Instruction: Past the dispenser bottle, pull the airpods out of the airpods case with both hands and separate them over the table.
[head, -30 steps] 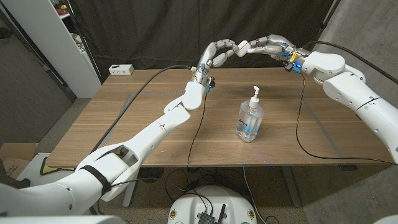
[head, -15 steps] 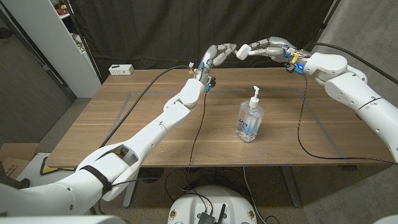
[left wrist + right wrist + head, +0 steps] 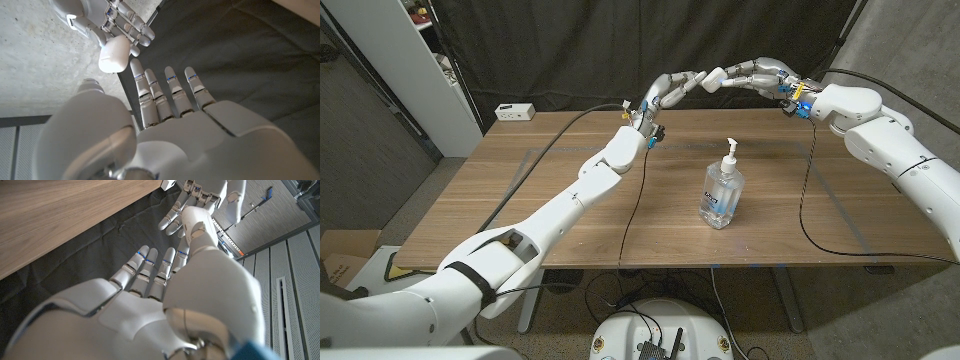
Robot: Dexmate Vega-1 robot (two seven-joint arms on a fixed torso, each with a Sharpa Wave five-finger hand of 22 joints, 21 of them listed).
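Note:
The clear dispenser bottle (image 3: 722, 190) stands upright on the wooden table (image 3: 520, 200), right of centre. Beyond it, both hands hang in the air over the table's far edge. My right hand (image 3: 758, 72) pinches a small white airpods case (image 3: 717, 74) at its fingertips. In the left wrist view the case (image 3: 114, 54) sits in the right hand (image 3: 115, 20), just past my left hand's (image 3: 170, 110) straight, spread fingers. My left hand (image 3: 672, 88) reaches toward the case with nothing in it. No earbud can be made out.
A small white box (image 3: 515, 112) lies at the table's far left. Black cables (image 3: 805, 200) trail across the table from both wrists. A white shelf (image 3: 430, 60) stands at the left and a black curtain (image 3: 570, 40) hangs behind.
A second ago the two hands met at the fingertips, around the case. They drew apart with the case staying in the right hand, and now the left fingertips are back close to it.

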